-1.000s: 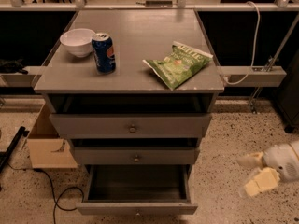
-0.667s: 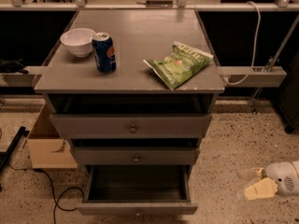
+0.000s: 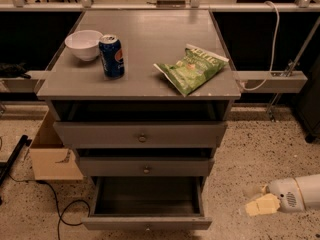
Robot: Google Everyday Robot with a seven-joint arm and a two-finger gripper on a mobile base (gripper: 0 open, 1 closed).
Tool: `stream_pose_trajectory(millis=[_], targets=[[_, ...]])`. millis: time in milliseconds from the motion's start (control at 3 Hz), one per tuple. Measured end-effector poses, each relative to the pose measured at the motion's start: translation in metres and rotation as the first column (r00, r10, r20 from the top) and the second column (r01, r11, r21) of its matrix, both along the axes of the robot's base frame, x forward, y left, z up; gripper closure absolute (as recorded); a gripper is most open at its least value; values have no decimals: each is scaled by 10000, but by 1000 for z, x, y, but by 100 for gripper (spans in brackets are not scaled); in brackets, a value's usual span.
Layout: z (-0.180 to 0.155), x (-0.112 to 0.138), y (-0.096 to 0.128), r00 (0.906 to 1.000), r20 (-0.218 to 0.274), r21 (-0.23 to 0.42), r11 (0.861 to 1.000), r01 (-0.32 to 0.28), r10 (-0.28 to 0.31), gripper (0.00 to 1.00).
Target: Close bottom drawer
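We find the bottom drawer at the foot of the cabinet, pulled well out towards the camera. Its dark box interior is exposed and looks empty, and its slim front panel stands forward of the two drawers above. The middle drawer and the top drawer each sit slightly proud of the cabinet frame, but neither concerns the task. On the cabinet top we note a white bowl at the rear left, a blue can just beside it, and a green chip bag towards the right edge. A cardboard box rests on the floor to the left of the cabinet. The gripper is low on the cabinet's right side, near floor level, pointing towards the open drawer but well apart from it. It is spread wide open, and we see nothing held in it. We judge the approach step to be in hand and the closing not yet begun. The next move calls for bringing the gripper round to the front panel, near its centre knob, and pressing squarely inward until the panel meets the cabinet.
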State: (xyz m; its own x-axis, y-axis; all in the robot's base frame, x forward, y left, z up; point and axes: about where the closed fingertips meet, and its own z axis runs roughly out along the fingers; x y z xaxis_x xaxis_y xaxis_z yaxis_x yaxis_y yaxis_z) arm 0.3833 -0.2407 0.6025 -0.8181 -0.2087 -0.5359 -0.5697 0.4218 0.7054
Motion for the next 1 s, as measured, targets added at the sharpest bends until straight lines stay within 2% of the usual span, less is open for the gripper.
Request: stream_pose_trajectory(millis=[333, 667, 1000], targets=[[-27, 3, 26, 9970, -669, -646, 9970, -422, 379, 0], [-28, 5, 30, 9966, -707, -674, 9966, -481, 434, 0], [-15, 7, 27, 9982, -386, -583, 9972, -475, 453, 0]])
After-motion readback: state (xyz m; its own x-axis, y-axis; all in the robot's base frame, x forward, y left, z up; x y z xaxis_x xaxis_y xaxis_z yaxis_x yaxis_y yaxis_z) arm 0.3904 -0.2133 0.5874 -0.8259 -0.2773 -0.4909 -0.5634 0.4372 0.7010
